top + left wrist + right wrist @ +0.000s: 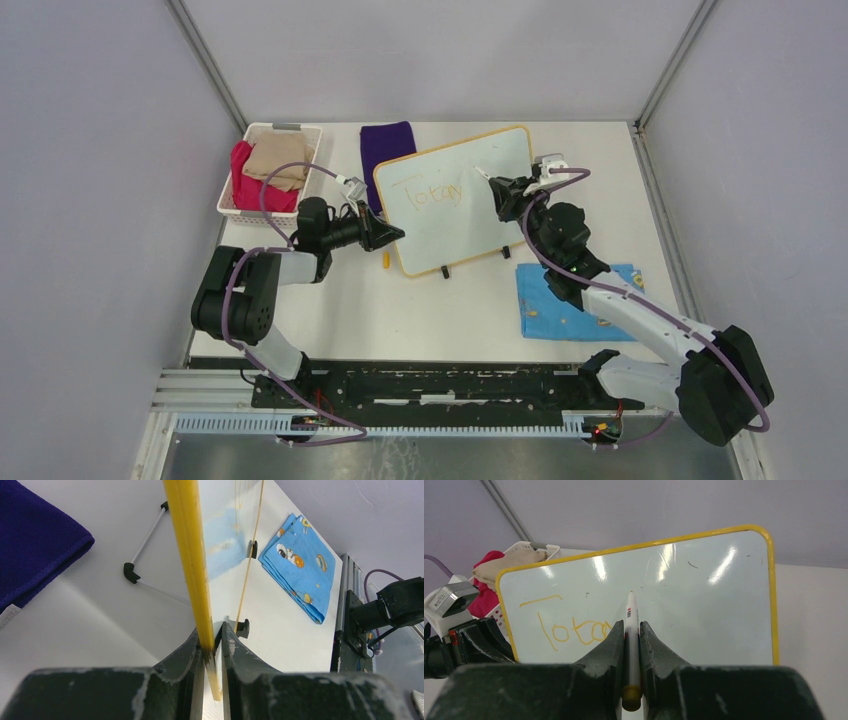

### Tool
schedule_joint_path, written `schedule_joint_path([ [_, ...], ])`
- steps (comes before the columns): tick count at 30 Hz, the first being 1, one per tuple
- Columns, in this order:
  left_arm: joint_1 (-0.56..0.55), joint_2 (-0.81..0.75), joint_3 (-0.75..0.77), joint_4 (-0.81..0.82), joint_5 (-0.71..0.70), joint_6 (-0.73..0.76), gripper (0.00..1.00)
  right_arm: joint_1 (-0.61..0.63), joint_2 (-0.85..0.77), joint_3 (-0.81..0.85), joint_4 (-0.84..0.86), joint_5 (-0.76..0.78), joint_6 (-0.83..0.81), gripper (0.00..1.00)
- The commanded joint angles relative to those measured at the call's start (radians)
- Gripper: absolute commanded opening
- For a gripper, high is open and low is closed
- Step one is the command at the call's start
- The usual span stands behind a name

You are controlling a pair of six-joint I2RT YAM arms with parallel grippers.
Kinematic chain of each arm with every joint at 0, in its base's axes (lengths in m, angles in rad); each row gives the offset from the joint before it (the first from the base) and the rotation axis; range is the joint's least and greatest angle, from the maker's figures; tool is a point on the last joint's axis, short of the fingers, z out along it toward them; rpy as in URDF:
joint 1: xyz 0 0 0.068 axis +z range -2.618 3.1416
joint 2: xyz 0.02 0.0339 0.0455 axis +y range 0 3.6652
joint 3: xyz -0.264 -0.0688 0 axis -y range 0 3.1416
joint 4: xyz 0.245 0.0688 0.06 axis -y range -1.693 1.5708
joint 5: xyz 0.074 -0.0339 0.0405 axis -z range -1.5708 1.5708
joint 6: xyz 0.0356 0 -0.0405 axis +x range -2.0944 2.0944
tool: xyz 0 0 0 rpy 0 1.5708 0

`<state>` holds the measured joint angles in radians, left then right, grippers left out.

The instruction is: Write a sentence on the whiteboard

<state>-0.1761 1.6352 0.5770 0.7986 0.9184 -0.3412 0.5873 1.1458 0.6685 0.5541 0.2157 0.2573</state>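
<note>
- A white basket (252, 165) sits at the table's (400, 320) far left. It holds a red cloth (243, 180) and, on top of that, a beige cloth (277, 160).
- The left gripper (212, 635) reaches to the right, and its fingers are pinched on the board's yellow frame at the left edge, one finger on each face.
- A purple cloth (387, 148) lies flat behind the board's left end.
- A small yellow piece (386, 264) lies on the table just beside the board's near left corner.
- The board (470, 215) stands mid-table on black clip feet (445, 270), leaning back, with its white face turned up and toward the arms.
- The board's long axis runs across the table from left to right, and the right end is a little farther away.
- The writing (425, 193) is one line of yellow-orange letters in the upper left of the face, running along the long axis. It begins "To", and the later letters are hard to read.
- The marker (631, 615) is white, and its long axis points straight out from the right gripper at the board's face. Its tip is just right of the letters, but I cannot tell if it touches.
- The right gripper (629, 630) comes in from the right, and its fingers are clamped on the marker's barrel.
- A blue cloth (575, 300) with cartoon prints lies folded on the table, near the board's near right corner but apart from it.
</note>
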Motion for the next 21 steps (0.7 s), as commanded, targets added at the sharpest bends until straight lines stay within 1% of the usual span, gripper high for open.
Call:
schedule_joint_path([
  [1, -0.012, 0.023, -0.003, -0.096, -0.082, 0.111, 0.02, -0.015, -0.027, -0.009, 0.011, 0.028, -0.014, 0.0],
  [6, -0.013, 0.021, -0.004, -0.095, -0.085, 0.113, 0.02, -0.018, 0.003, -0.006, 0.026, -0.007, -0.003, 0.0],
  [9, -0.013, 0.021, -0.003, -0.095, -0.085, 0.113, 0.02, -0.018, 0.012, -0.005, 0.02, 0.016, -0.005, 0.0],
  [15, -0.013, 0.024, -0.002, -0.095, -0.086, 0.113, 0.02, -0.018, 0.046, 0.028, -0.042, 0.069, 0.005, 0.0],
  [21, -0.013, 0.024, -0.002, -0.095, -0.084, 0.113, 0.02, -0.02, 0.076, 0.058, -0.039, 0.083, -0.001, 0.0],
])
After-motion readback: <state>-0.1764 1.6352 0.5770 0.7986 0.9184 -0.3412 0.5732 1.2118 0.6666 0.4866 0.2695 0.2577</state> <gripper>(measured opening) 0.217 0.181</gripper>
